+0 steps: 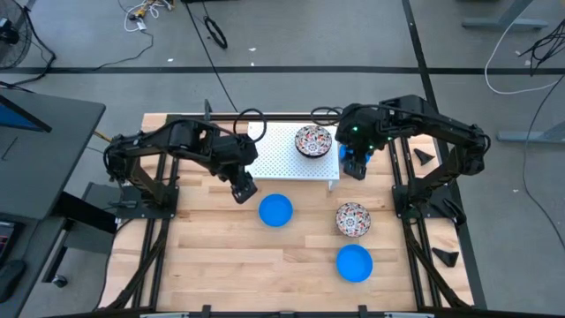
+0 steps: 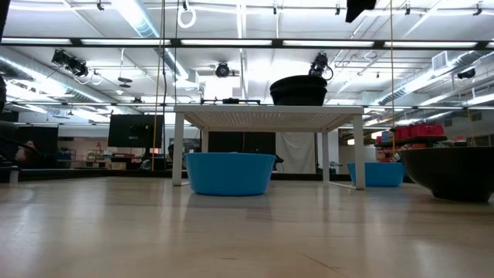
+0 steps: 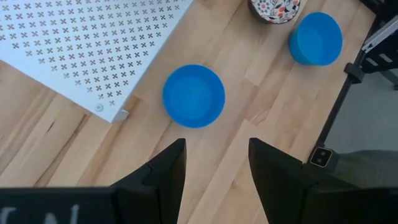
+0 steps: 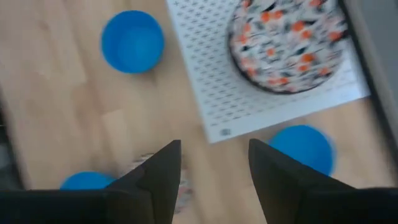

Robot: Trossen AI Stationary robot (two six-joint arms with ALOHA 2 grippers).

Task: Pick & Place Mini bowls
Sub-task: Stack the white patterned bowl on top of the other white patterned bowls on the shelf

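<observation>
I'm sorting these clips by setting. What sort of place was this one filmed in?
Most likely a robotics lab or workshop: a wooden table carrying two arms stands on a grey floor strewn with cables, and beyond it are exposed ceiling lights and a monitor.

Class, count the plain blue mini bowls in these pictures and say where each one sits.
3: one blue bowl in front of the rack, one nearest the front edge, one right of the rack, largely hidden under the right gripper from above.

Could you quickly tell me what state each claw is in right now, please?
Left claw: open, empty, above the table near a blue bowl.
Right claw: open, empty, beside the white rack.
</observation>
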